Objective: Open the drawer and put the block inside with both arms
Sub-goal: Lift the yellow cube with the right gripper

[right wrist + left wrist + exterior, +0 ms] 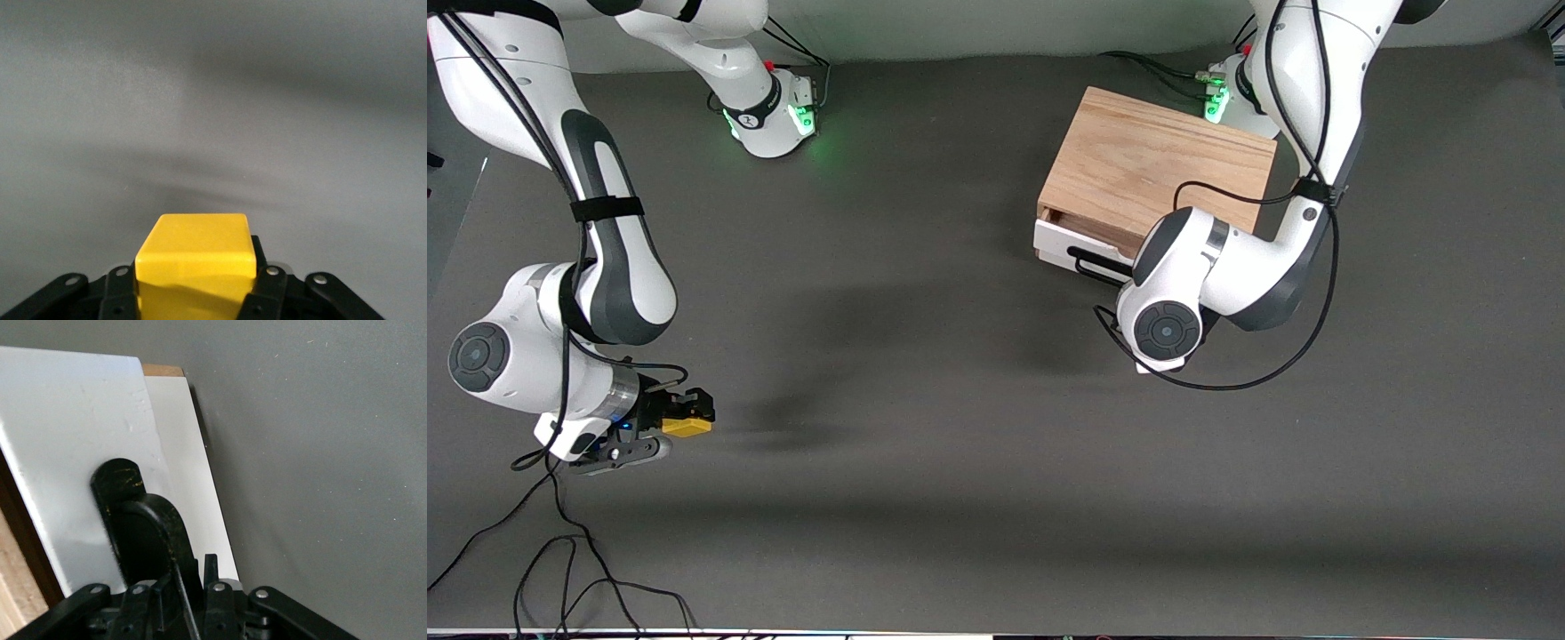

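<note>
Light oak box (1160, 160) standing on the dark grey counter (925, 373) toward the left arm's end, close to that arm's base. Drawer (1072, 247) pulled out only a little from the box front, a narrow dark gap showing between white panel and wood; white front panel (80, 453) filling much of the left wrist view. Black wire bar handle (1094, 263) projecting from the panel on the side facing the front camera. Left gripper (175, 587) right at that handle, fingers clenched around the black bar; mostly hidden under the left arm's wrist in the front view.

Block (687, 427), small and bright yellow, well apart from the box, at the right arm's end of the counter. Right gripper (680, 418) grasping the block, one black finger (263, 273) pressed on each side, yellow cube (195, 257) clamped between them. Bare grey counter below gripper and block, shadow stretching toward the box.
</note>
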